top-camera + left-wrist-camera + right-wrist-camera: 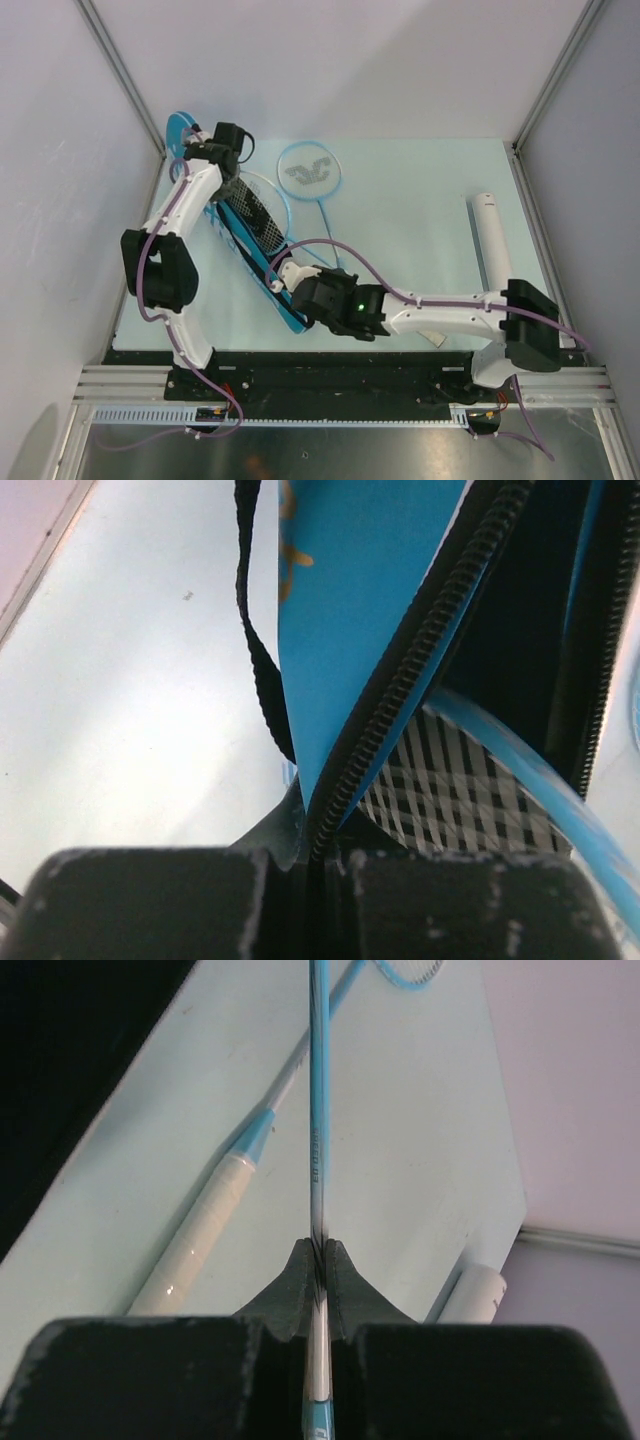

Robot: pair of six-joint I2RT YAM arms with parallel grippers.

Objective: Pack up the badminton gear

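**Feeding the first racket [318, 1140] into the held-open blue bag [350, 610].**
The left fingers [285, 842] pinch the bag's zip edge and lift its mouth. The right fingers [352, 1298] clamp the racket's shaft, its head partly inside. Best pushed along the bag's length, frame clear of the zip. The second racket [311, 173] and tube [488, 238] lie on the tabletop [420, 200].

Your top view: pale mint tabletop [420, 230], matte; soft glare on it in left wrist view. White back wall [340, 60] behind far edge. White side panels, left panel [50, 200] and right panel [600, 180]. Aluminium left post [118, 70] and right post [560, 70] slant up from far corners. Near edge: black base plate [330, 372], aluminium rails [120, 385] at its left end, white slotted cable duct [330, 413] just below, grey metal sheet [330, 455] lowest in frame.
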